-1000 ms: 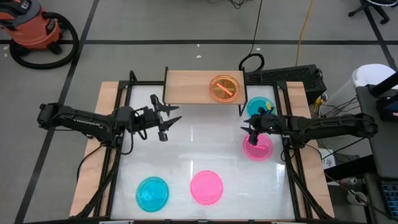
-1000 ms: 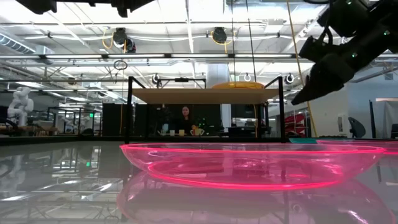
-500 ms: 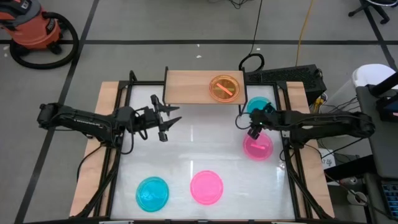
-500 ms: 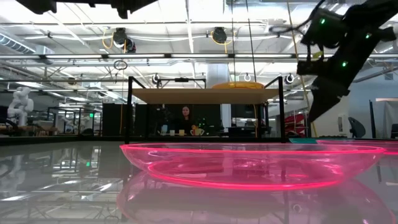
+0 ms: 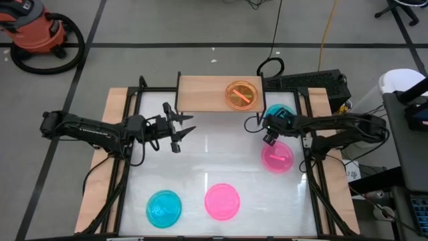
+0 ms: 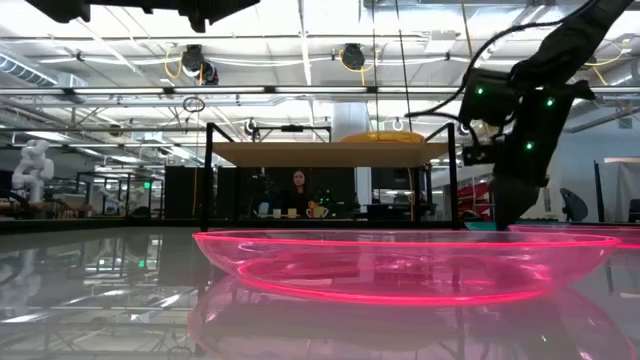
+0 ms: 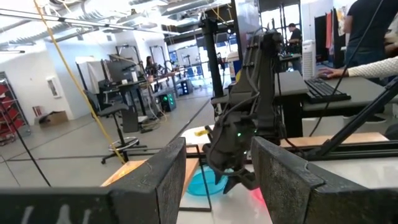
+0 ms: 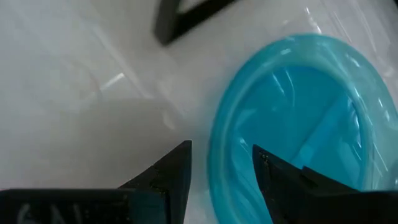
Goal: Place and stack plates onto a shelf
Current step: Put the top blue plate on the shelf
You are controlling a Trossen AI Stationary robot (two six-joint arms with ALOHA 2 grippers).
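Landmark: the shelf, light-wood board at the table's far edge. Plates counted in the high view: 5 spots. 1 orange plate on the shelf's right half, w/ an orange streak across it; could be 2 stacked, can't tell from above. 2 blue: blue plate by the shelf sits on the table just off the shelf's right end; front blue plate is well away from the shelf, toward its left end, near the table's front edge. 2 pink: right pink plate lies out from the shelf's right end, just past that blue one; front pink plate well apart from the shelf, about opposite its middle. No green in sight. No readable labels or writing on anything. Right gripper hangs off the shelf's right end at the near blue plate's rim; wrist view shows its fingers spread, one each side of the rim, not closed on it. Left gripper waits near the shelf's left front corner, fingers spread, empty.
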